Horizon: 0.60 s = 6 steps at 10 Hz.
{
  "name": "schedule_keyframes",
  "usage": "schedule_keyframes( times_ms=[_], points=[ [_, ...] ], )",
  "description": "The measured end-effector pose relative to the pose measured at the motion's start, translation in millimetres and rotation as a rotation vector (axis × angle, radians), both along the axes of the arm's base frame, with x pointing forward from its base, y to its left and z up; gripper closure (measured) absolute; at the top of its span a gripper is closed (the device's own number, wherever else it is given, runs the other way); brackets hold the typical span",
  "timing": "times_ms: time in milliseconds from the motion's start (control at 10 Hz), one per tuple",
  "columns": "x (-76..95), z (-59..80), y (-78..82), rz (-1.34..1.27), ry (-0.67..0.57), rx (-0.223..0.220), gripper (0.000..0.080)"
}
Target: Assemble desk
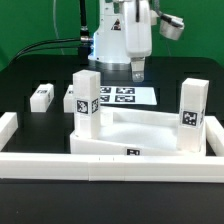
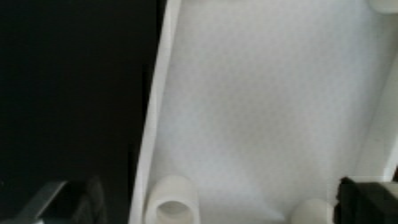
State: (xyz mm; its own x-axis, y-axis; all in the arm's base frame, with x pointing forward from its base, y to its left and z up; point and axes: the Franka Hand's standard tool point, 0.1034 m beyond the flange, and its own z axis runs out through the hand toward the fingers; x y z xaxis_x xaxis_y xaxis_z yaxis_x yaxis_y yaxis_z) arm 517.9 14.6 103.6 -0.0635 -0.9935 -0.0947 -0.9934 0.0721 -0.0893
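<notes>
Finds the desk slab lying flat on the black table, toward the near side of the exterior view. A broad white rectangular tray of smooth matte plastic with a low raised rim. Shows two squared white blocks standing upright at it, the left upright leg at the exterior view's left end and the right upright leg at the right end, both faced with black-and-white square tags; cannot tell whether seated or only resting. Shows a loose leg lying on its side well off to the exterior view's left, and a second loose leg just behind the left upright one. Long white border rails along the near and left edges. Flat thin marker board behind the slab, with the gripper hanging above it, jaws spread wide and clamped on nothing. From the wrist view, dark fingers well apart over the slab's plain, faintly grainy white face and straight rim. Shows a small rounded feature by that rim — stub or socket, cannot tell.
</notes>
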Motion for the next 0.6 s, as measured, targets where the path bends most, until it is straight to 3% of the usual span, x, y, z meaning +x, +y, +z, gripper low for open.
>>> schedule_keyframes(
  times_ms=[200,400,600],
  points=[
    [-0.8,-1.8,1.6,-0.099,0.010,0.017,0.0150],
    [2.7,-18.0,-3.5,-0.238,0.064,0.039,0.0150],
    [3.1,-34.2,-3.7,-0.231,0.081,0.019,0.0150]
  ],
)
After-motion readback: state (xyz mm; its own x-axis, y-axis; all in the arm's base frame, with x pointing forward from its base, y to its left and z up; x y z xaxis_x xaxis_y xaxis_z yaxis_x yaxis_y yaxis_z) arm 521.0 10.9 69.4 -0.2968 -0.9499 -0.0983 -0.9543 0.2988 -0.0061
